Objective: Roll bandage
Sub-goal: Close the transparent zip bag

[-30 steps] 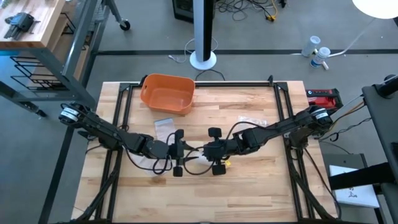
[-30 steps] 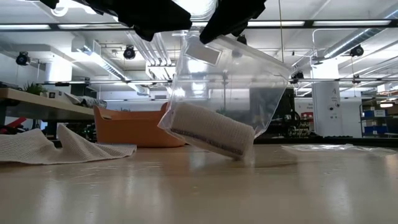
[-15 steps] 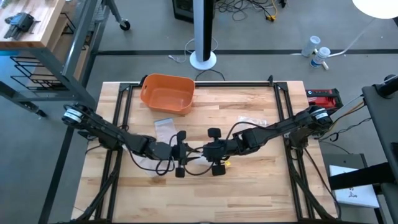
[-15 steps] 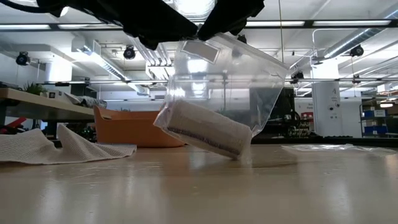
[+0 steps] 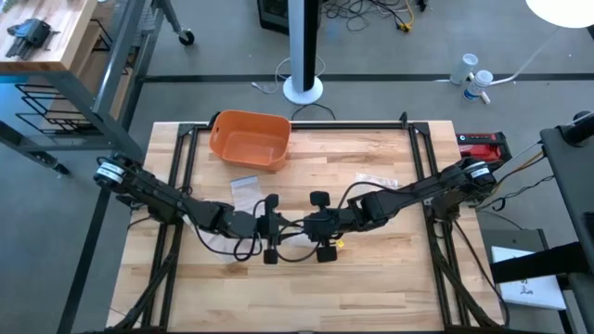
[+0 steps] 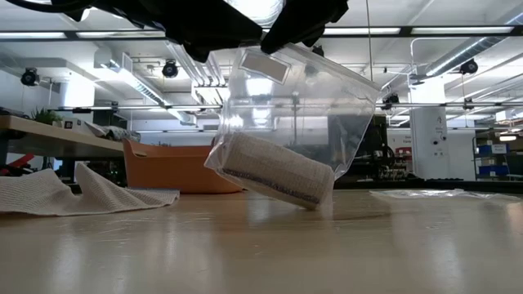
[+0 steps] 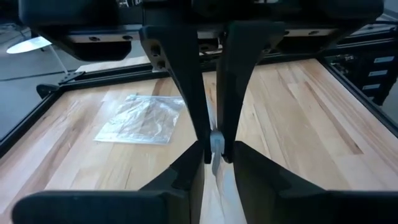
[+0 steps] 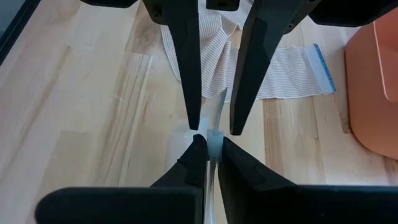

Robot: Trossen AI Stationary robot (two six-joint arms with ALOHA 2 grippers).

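A clear plastic bag [image 6: 298, 106] hangs over the table's middle with a rolled white bandage [image 6: 274, 170] lying tilted in its bottom. My left gripper [image 5: 277, 229] and my right gripper [image 5: 311, 227] meet tip to tip at the bag's top, both shut on it. The roll's lower end [image 6: 315, 198] is down at the tabletop. A loose, unrolled bandage [image 8: 273, 68] with a blue end lies flat on the wood beyond the left arm, toward the orange bin. My left gripper pinches the bag's top edge [image 7: 215, 144] between its two fingertips, coming level from the table's left. The bag hangs below the fingers. My right gripper pinches the same top edge [image 8: 212, 142] between its fingertips, level from the table's right, facing the left fingers. The bag hangs below with the roll tilted inside.
An orange bin [image 5: 249, 139] stands at the far left of the table. An empty clear bag [image 5: 376, 181] lies flat at the far right of centre. Black rails [image 5: 419, 158] frame the table. Bare wood lies toward the near edge.
My left gripper has crept a little toward the table's right edge, closer to the right gripper. The bag with the roll has swayed slightly and still hangs from both grippers.
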